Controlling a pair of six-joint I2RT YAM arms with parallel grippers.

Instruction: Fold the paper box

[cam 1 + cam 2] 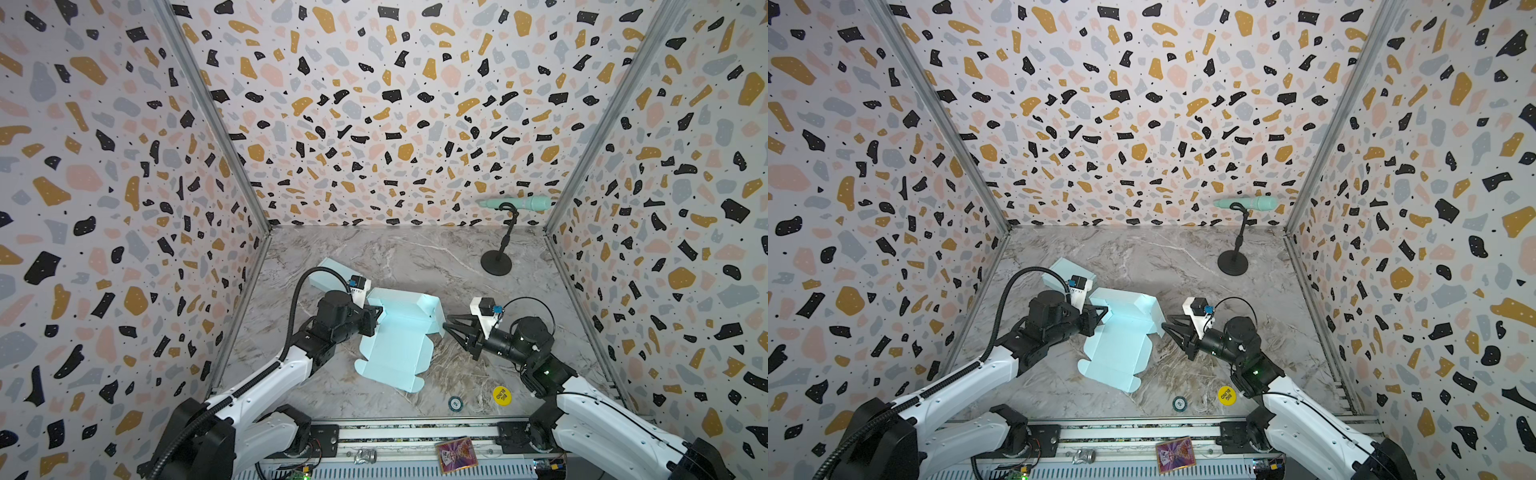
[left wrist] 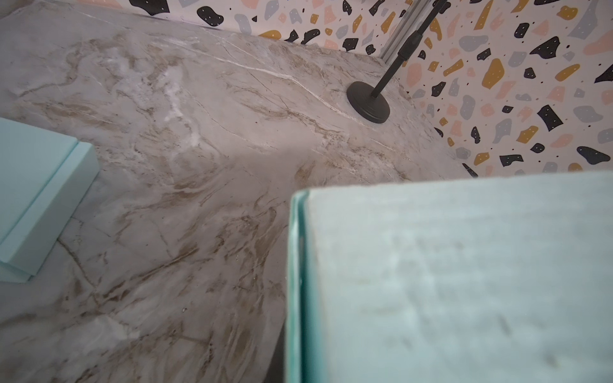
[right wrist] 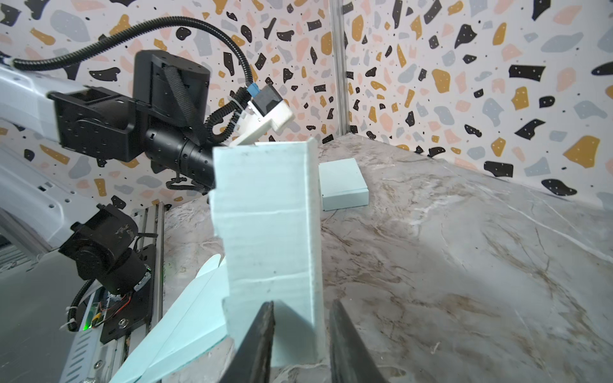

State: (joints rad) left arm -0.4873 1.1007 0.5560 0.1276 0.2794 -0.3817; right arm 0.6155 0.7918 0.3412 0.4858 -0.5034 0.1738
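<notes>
Beyond the "BIG BLIND" disc [image 1: 501, 395], left end effector [image 1: 378, 318] pinches paper box [image 1: 395, 349], right end effector [image 1: 444, 323] spread

In both top views the camera head hangs high above the near edge, tilted down toward the far wall [image 1: 395, 124], wide enough to take in the whole desk [image 1: 415, 257]. The pair share nearly everything, with the microphone stand [image 1: 1232, 264] at far right. The left wrist camera sits very close over the paper box [image 2: 457, 282], which is blurred, and faces far right across the desk to that stand. The right wrist camera looks past the right end effector [image 3: 302, 303] toward the far left corner, close to the box, sharing the left arm [image 3: 132, 132] with the top views.
</notes>
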